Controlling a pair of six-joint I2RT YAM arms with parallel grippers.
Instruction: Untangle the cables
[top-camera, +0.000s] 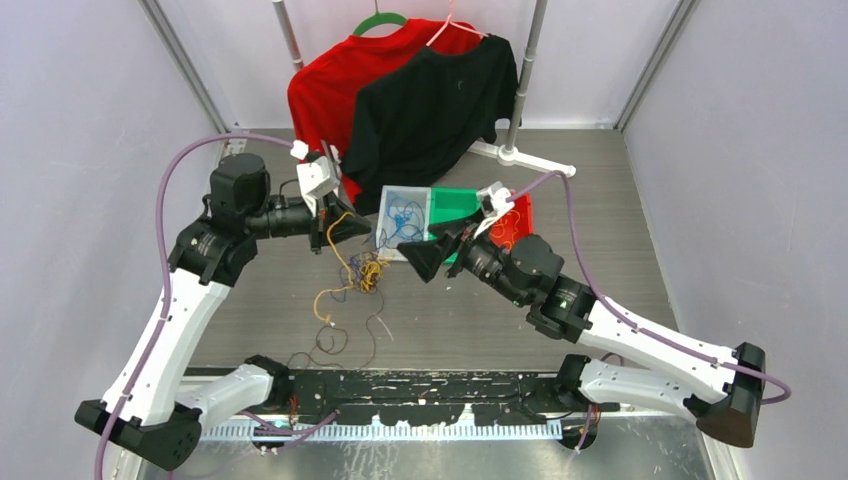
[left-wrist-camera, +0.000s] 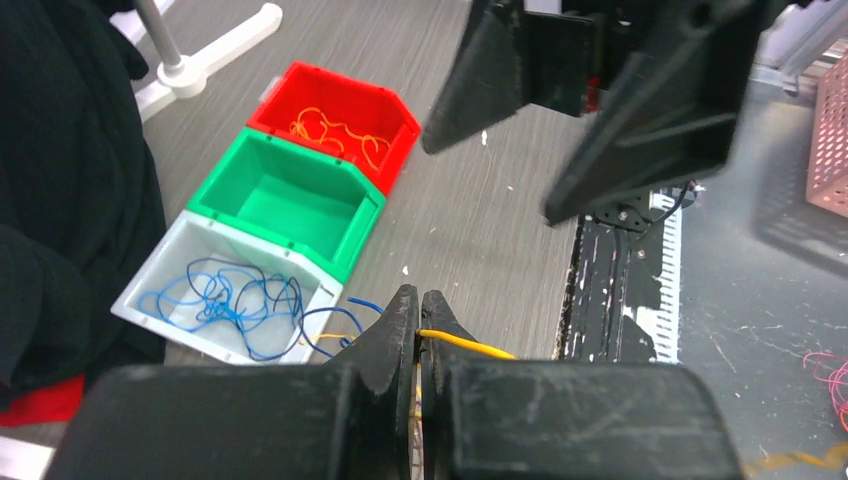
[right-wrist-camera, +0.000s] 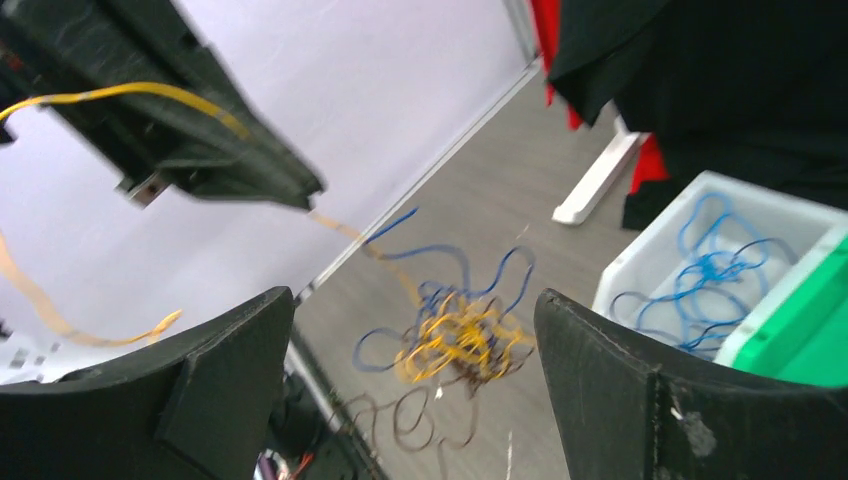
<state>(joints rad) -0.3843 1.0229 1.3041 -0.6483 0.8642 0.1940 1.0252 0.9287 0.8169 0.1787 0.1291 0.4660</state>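
A knot of blue, yellow and dark brown cables lies on the grey table between my two grippers, also shown as the knot in the right wrist view. My left gripper is shut on a yellow cable, which runs from the left gripper down into the knot. My right gripper is open, hovering above the knot with nothing between its fingers. In the top view the right gripper sits just right of the knot. Loose brown loops trail toward the near edge.
Three bins stand in a row behind the knot: a white bin holding blue cables, a green bin, and a red bin holding orange cables. A rack with a red shirt and a black shirt stands at the back.
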